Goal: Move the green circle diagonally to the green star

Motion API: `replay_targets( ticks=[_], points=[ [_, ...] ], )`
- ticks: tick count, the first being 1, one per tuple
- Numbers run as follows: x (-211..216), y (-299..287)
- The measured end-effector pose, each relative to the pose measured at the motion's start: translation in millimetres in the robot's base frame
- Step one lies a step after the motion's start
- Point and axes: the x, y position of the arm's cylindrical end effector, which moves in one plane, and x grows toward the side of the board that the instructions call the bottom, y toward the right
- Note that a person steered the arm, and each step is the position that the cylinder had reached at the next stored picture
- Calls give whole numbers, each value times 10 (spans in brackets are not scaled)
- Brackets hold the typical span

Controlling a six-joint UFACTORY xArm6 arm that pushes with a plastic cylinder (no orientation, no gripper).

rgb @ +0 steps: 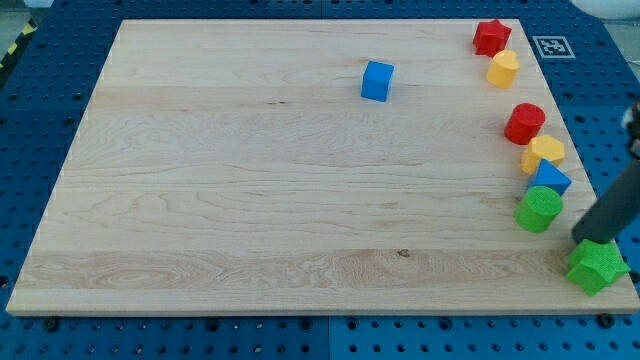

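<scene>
- Tool is a bare dark rod; my tip (583, 238) sits near the view's right edge of the wooden tabletop (250, 200). Nothing to open or clench, and it's grasping nothing.
- Green circle (538, 209) lies just to the view's left of my tip and slightly toward the view's top; a small gap shows, no contact visible.
- Green star (598, 266) is just toward the view's bottom of my tip, slightly to the view's right, at the tabletop's corner; can't tell if the rod touches it.
- Up from my tip and a bit left: blue block (550, 178) touching the green circle's top side, then yellow block (543, 153), then red block (524, 123), stacked in a tight column.
- Further toward the view's top: yellow block (503, 69) and red star (491, 37), close together.
- Blue cube (377, 80) is alone, well apart, far to the view's left and top of my tip.
</scene>
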Motion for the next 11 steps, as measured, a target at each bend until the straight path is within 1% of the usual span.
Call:
replay_targets(
  ticks=[1, 3, 5, 6, 8, 9, 10, 11],
  points=[
    [-30, 142],
    [-260, 56],
    [-296, -51],
    [-295, -440],
    [-272, -924],
    [-269, -1304],
    [-191, -1340],
    [139, -1534]
  ],
)
